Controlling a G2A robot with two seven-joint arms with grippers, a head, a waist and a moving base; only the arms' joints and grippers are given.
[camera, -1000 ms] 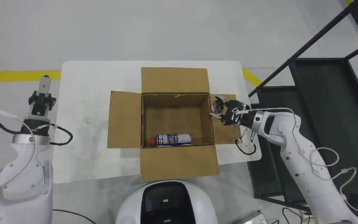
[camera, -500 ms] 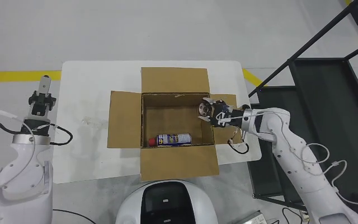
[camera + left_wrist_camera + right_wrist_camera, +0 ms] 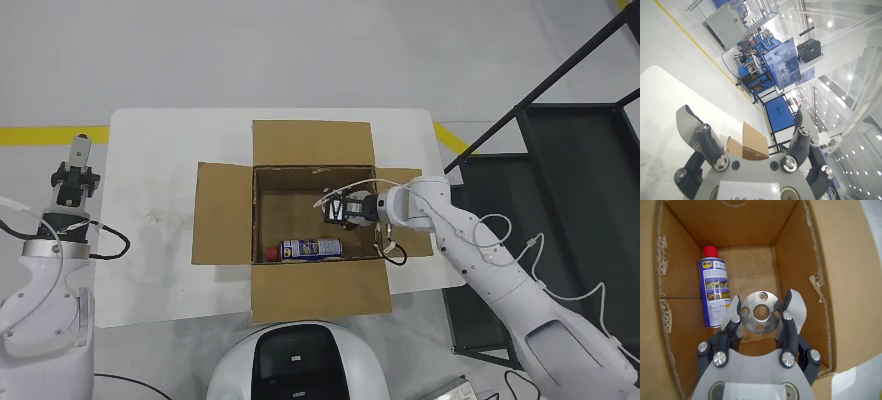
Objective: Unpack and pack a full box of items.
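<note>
An open cardboard box [image 3: 310, 145] stands in the middle of the white table [image 3: 160, 170]. A blue spray can with a red cap [image 3: 310, 247] lies on the box floor along the near wall; it also shows as the spray can [image 3: 714, 291] in the right wrist view. My right gripper [image 3: 335, 210] hangs over the box interior, shut on a round metal flange [image 3: 761, 312] with a centre hole and several bolt holes. My left gripper [image 3: 743, 117] is open and holds nothing, off the table's left side near its edge [image 3: 76, 160].
The box's four flaps are folded outward, the right flap [image 3: 405, 215] lying under my right arm. A dark metal rack [image 3: 560, 170] stands just right of the table. The left part of the table is bare.
My right gripper has carried the flange leftward from above the right flap to over the box interior. The left arm has kept still.
</note>
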